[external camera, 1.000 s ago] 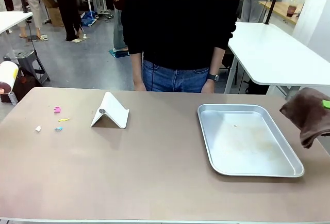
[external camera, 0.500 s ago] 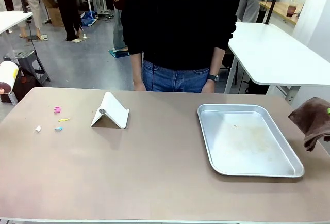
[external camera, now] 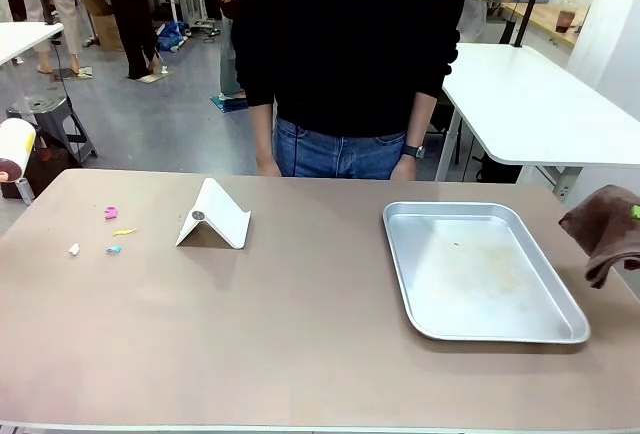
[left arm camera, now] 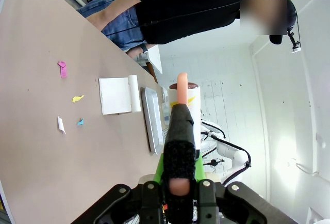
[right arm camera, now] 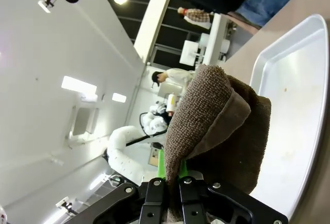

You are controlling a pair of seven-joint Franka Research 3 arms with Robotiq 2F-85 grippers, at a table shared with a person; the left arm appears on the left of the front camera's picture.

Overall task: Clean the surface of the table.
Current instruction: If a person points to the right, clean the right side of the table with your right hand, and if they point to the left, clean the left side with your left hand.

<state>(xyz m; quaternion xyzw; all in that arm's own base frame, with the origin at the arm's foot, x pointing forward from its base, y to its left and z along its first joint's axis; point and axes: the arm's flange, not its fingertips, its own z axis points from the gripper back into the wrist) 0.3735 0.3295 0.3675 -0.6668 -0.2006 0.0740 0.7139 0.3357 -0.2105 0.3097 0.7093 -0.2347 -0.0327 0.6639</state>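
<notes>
Table (external camera: 300, 344) runs brownish and matte from our near edge to the far side. Nearest, in the left wrist view, our left gripper (left arm camera: 179, 175) is clamped on a black-handled tool (left arm camera: 179, 126) with a peach tip. In the right wrist view our right gripper (right arm camera: 171, 172) pinches a brown cloth (right arm camera: 216, 126). The front view adds the layout. Over the last second the cloth has drawn back toward the table's right edge, away from the silver tray (external camera: 480, 284), so we judge wiping not yet begun. Farther left, coloured scraps (external camera: 110, 213) lie near a white folded stand (external camera: 213, 217). Beyond stands the person (external camera: 350, 54).
</notes>
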